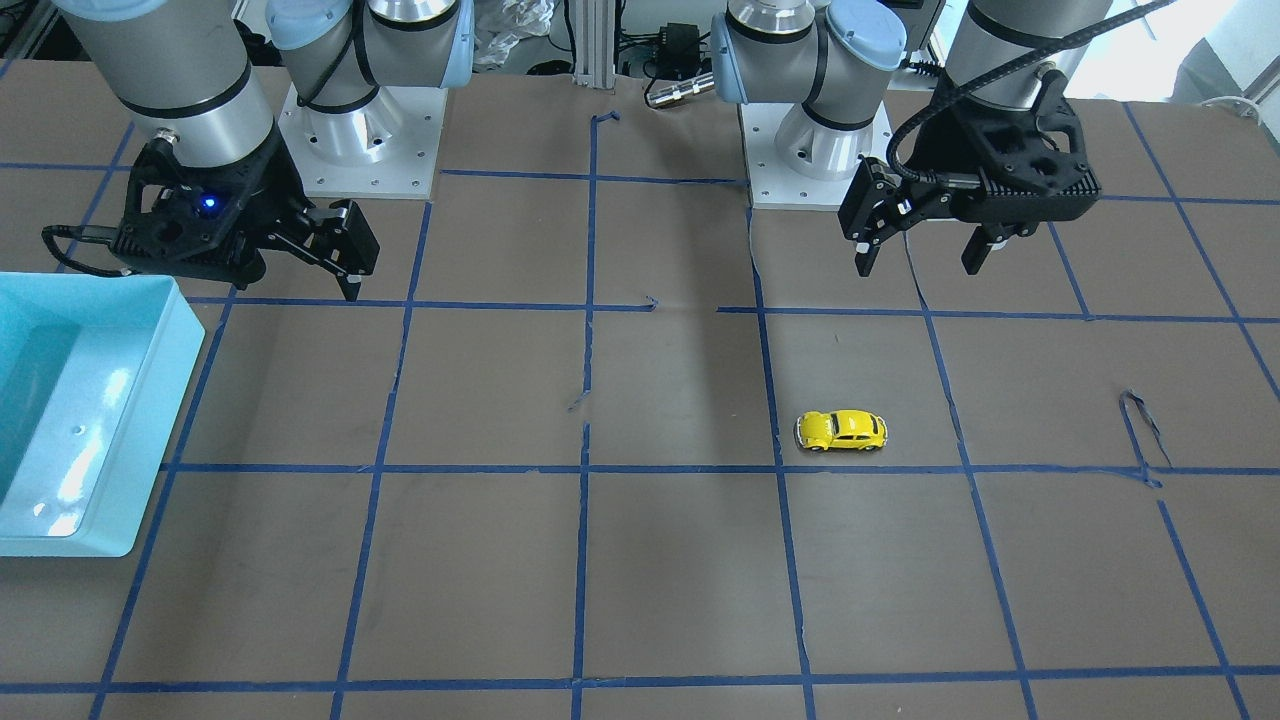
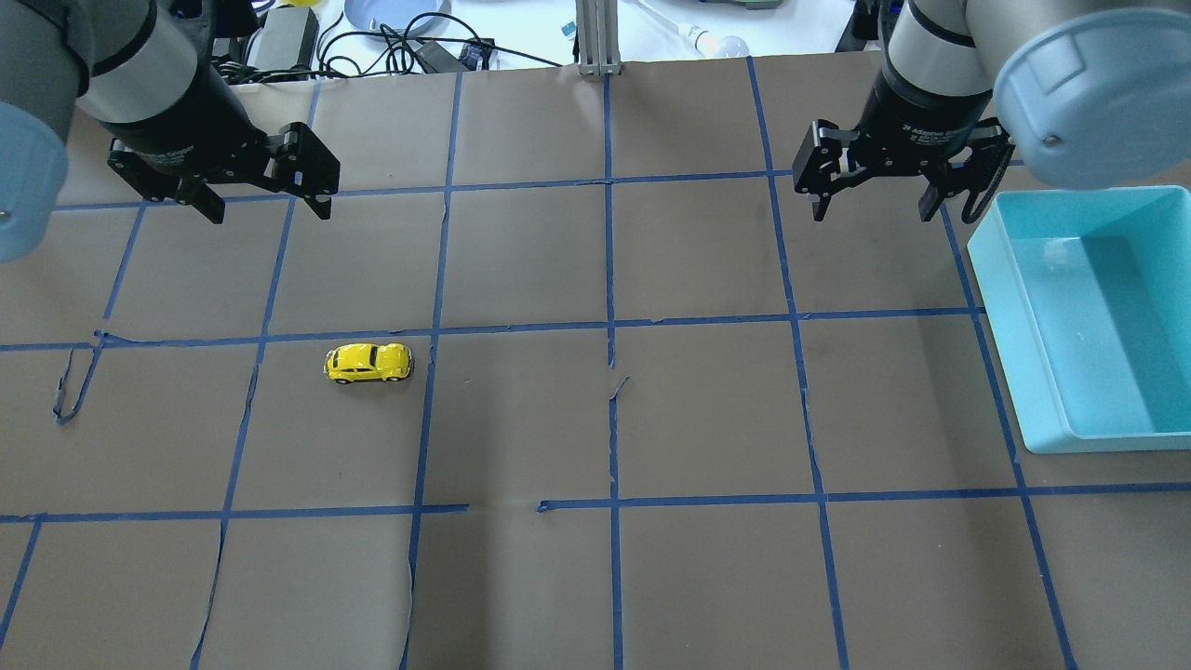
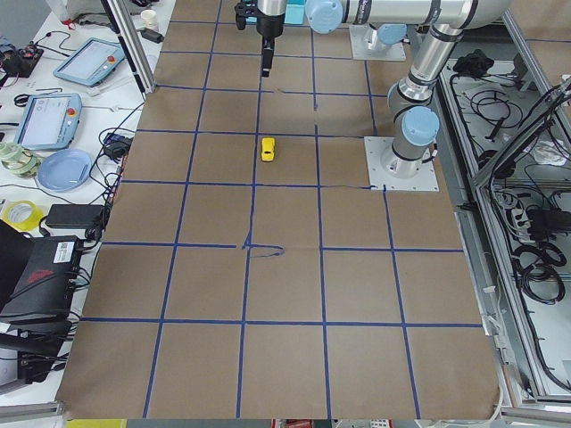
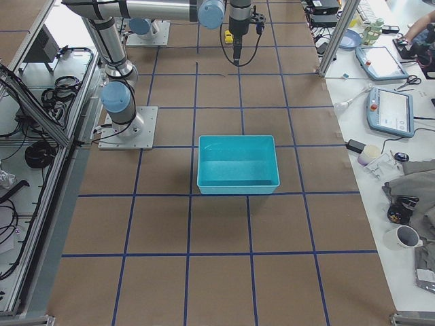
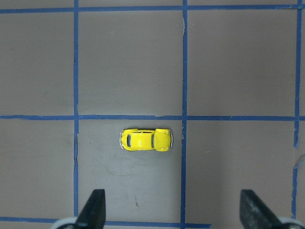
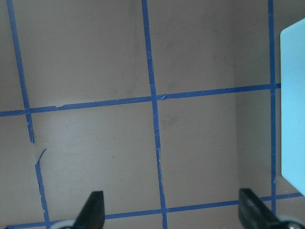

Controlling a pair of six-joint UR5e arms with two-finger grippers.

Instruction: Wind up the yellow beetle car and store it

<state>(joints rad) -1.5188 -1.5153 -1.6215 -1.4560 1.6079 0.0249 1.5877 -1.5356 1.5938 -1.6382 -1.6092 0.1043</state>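
Yellow beetle car [image 2: 368,363] sits on its wheels on the brown table [image 2: 707,409], inside one taped square, its one end just short of a blue tape line [image 5: 183,143] and not touching it. My left gripper [image 2: 270,212] hangs above the table with fingers [image 5: 94,207] spread wide and nothing between them. In the left wrist view the car [image 5: 146,140] lies ahead of the fingertips, lengthwise across the gap and nearer the view's left finger than the right one - clear of both. My right gripper [image 2: 874,213] is well apart from the car, on the other half of the table, fingers also spread and empty, near a corner of the teal bin [image 2: 1079,435] - its wrist view shows only taped table and the bin's edge.
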